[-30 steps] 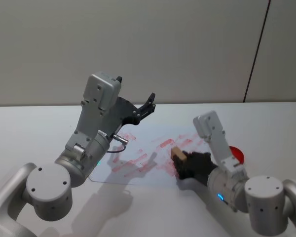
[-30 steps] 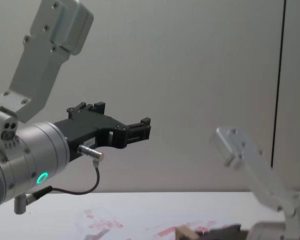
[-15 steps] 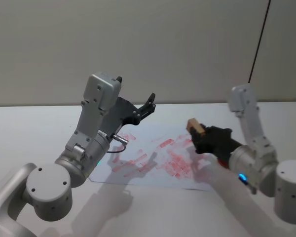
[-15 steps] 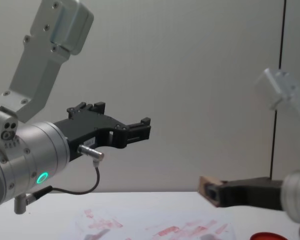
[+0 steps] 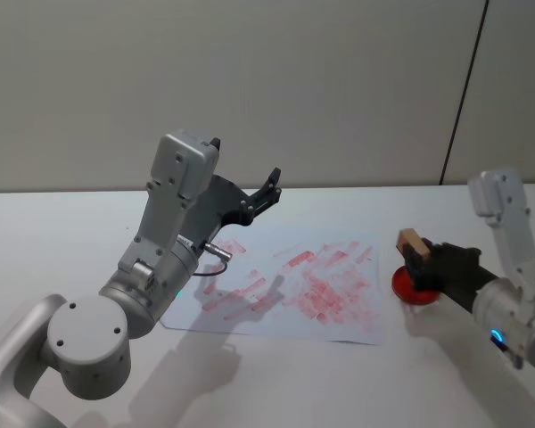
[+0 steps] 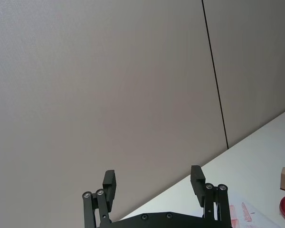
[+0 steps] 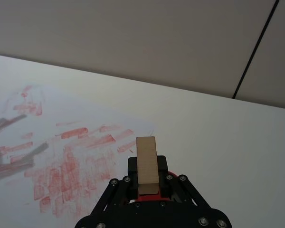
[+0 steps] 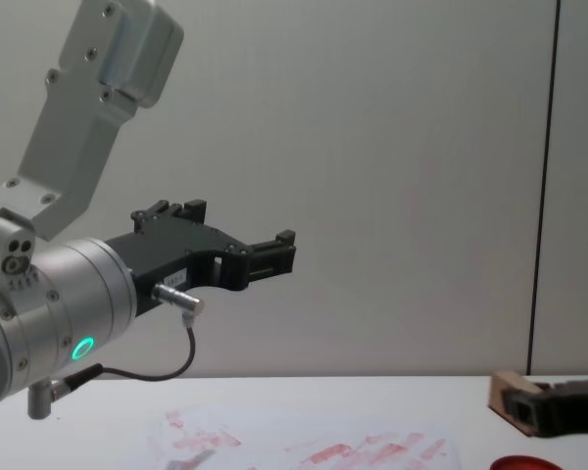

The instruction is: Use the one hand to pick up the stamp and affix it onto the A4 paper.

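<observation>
My right gripper (image 5: 419,256) is shut on the stamp (image 5: 410,241), a small tan wooden block that sticks out beyond its black fingers. It hovers just over a round red ink pad (image 5: 412,288), right of the A4 paper (image 5: 285,287). The paper is a white sheet covered in smudgy red marks. The right wrist view has the stamp (image 7: 147,163) upright between the fingers, with the paper (image 7: 71,156) off to one side. From the chest, the stamp (image 8: 510,396) hangs above the pad (image 8: 525,462). My left gripper (image 5: 260,189) is open and raised, parked over the paper's far left part.
The white table (image 5: 62,241) runs back to a grey wall with a dark vertical seam (image 5: 464,89). The raised left arm (image 5: 174,223) stands over the paper's left side and throws a shadow on it.
My right gripper carried the stamp up off the paper's near right part and swung right, and now holds it over the red ink pad. The left arm has not moved.
</observation>
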`<state>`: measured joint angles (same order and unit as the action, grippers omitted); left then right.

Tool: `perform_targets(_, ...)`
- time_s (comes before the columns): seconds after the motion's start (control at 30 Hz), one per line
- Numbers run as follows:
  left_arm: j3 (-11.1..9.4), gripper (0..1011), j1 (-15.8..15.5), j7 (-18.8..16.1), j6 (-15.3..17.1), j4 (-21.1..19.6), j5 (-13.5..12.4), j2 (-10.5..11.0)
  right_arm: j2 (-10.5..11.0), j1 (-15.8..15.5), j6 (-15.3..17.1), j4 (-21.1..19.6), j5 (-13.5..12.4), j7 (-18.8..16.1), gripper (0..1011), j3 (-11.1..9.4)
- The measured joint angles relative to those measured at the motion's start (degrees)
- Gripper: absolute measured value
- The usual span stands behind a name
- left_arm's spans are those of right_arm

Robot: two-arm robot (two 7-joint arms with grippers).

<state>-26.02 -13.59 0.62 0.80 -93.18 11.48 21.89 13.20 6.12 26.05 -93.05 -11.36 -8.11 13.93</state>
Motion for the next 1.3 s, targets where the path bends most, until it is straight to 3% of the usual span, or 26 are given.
perform_targets(0.3,0.0,1001,0.0,0.0,0.0,0.0,0.0,0.0,1.39,-0.84,-0.39,1.05,0.84,0.31,217,-0.88)
perform_targets(1.07,0.0,1001,0.0,0.0,0.0,0.0,0.0,0.0,0.86,0.52,-1.8,5.29,3.97,-1.39,217,-0.23)
perform_targets(1.2,0.0,1001,0.0,0.0,0.0,0.0,0.0,0.0,0.78,0.62,-1.89,5.59,4.23,-1.53,290,-0.16)
perform_targets(1.3,0.0,1002,0.0,0.0,0.0,0.0,0.0,0.0,0.75,0.68,-1.92,5.73,4.34,-1.59,412,-0.12)
